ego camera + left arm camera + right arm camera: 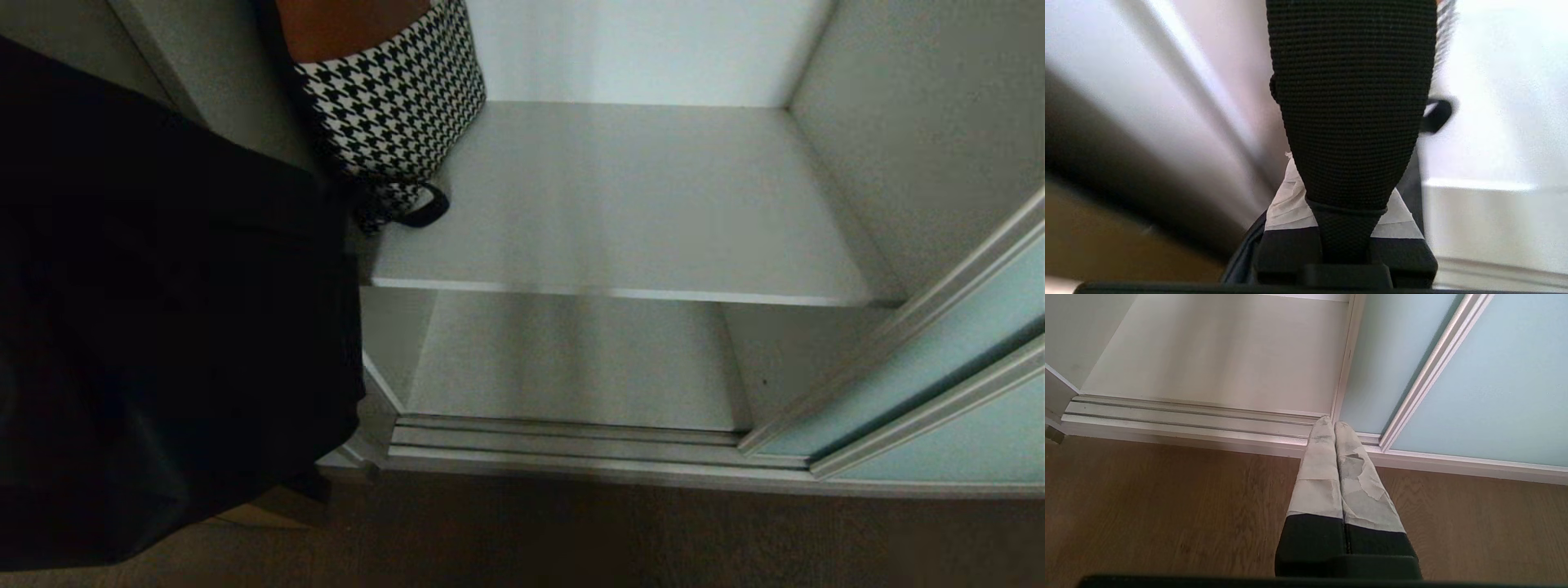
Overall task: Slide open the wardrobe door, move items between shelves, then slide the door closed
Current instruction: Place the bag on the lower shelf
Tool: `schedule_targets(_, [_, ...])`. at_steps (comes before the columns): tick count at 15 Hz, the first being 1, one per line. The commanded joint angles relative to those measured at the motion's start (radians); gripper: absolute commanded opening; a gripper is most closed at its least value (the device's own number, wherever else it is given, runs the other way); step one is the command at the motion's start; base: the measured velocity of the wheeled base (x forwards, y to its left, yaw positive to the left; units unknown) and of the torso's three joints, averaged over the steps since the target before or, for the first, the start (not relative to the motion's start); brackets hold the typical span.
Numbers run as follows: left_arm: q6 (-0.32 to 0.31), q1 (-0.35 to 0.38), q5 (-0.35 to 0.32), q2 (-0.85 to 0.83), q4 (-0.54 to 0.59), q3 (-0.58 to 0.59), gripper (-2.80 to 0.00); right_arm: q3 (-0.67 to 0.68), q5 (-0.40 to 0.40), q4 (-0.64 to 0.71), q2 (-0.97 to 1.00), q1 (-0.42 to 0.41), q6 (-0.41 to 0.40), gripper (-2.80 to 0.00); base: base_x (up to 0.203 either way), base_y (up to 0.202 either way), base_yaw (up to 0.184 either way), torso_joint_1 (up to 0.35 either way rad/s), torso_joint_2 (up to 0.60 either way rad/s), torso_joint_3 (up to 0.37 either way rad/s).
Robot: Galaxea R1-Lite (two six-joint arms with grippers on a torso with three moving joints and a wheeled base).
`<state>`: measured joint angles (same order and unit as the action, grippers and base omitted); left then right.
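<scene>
Carrying is under way: the black woven strap [1351, 102] of the houndstooth fabric bag [396, 90] is clenched in the left claw [1345, 228], above the upper white laminate shelf [637, 204]. The frosted aqua glass sliding door [939, 392] is slid right of that shelf; setting down is called for.

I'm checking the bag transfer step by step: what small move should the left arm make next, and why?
Probably lower it a little. The left gripper is shut on the bag's black strap, and the checked bag hangs at the upper shelf's left end, seemingly not yet settled. The door stands open.
</scene>
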<state>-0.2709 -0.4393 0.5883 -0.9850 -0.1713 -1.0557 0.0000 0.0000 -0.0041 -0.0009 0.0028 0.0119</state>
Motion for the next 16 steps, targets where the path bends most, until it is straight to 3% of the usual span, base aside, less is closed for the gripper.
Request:
schedule_targets(1, [-0.004, 0.066, 0.007, 0.043, -0.004, 0.052, -2.8, 0.0, 0.0, 0.0, -0.001, 0.0, 0.0, -2.8, 0.0, 0.0, 0.0, 0.0, 0.0, 0.0])
schedule_targets(5, [-0.001, 0.148, 0.001, 0.082, -0.016, 0.128, -2.8, 0.0, 0.0, 0.0, -0.001, 0.0, 0.0, -2.8, 0.0, 0.0, 0.0, 0.0, 0.0, 0.0])
schedule_targets(10, [0.007, 0.167, -0.017, 0.056, -0.061, 0.093, -2.8, 0.0, 0.0, 0.0, -0.001, 0.0, 0.0, -2.8, 0.0, 0.0, 0.0, 0.0, 0.0, 0.0])
schedule_targets(16, [0.019, 0.215, -0.041, 0.064, -0.099, 0.151, -2.8, 0.0, 0.0, 0.0, -0.001, 0.0, 0.0, -2.8, 0.0, 0.0, 0.0, 0.0, 0.0, 0.0])
